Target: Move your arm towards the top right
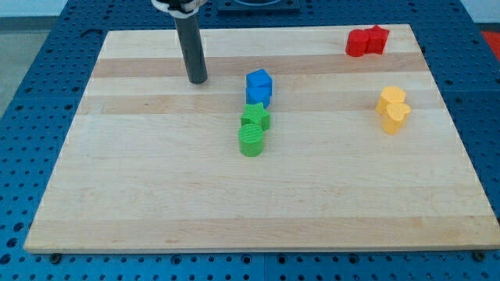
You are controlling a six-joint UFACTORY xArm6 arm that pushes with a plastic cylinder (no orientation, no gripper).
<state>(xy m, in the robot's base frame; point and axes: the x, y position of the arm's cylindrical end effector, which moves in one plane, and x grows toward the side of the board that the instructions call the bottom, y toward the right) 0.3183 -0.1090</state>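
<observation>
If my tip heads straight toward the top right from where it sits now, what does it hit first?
Probably nothing. My tip sits up and to the view's left of the blue block, so that line passes above it over bare board. The red blocks lie far to the right; whether the path meets them is unclear.

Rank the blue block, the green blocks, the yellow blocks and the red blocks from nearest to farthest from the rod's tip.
From my tip, near the view's top left:
1. Blue cube, just to the tip's right.
2. Green blocks, below the blue cube, mid-board.
3. Red blocks, at the view's top right.
4. Yellow blocks, at the right edge; close to the red ones in distance.
</observation>
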